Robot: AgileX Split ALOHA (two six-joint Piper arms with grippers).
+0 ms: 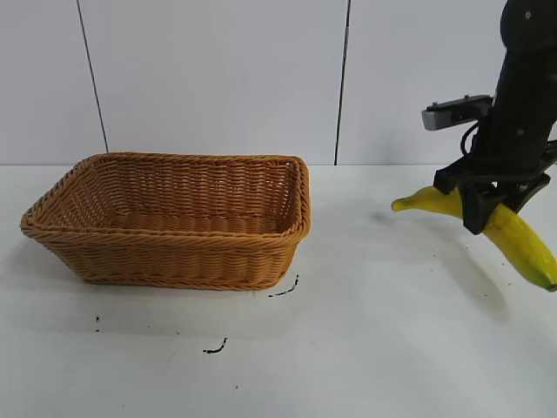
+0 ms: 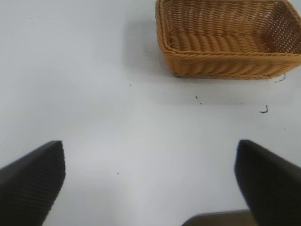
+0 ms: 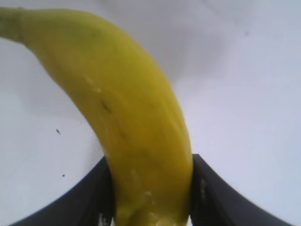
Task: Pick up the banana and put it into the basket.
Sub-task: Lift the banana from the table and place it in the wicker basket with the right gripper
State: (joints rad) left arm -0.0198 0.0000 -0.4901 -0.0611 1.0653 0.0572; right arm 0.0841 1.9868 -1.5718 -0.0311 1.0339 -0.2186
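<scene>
A long yellow banana (image 1: 513, 235) hangs just above the white table at the far right of the exterior view, held across its middle by my right gripper (image 1: 489, 209), which is shut on it. Seen from the right wrist, the banana (image 3: 127, 113) fills the view with a black finger pressed against each side. The tan wicker basket (image 1: 174, 261) stands empty at the left, well apart from the banana. My left gripper (image 2: 150, 179) is open over bare table, with the basket (image 2: 225, 61) farther off in its view.
The white table (image 1: 365, 348) carries a few small black marks (image 1: 216, 348) in front of the basket. A pale panelled wall (image 1: 218, 78) rises behind the table.
</scene>
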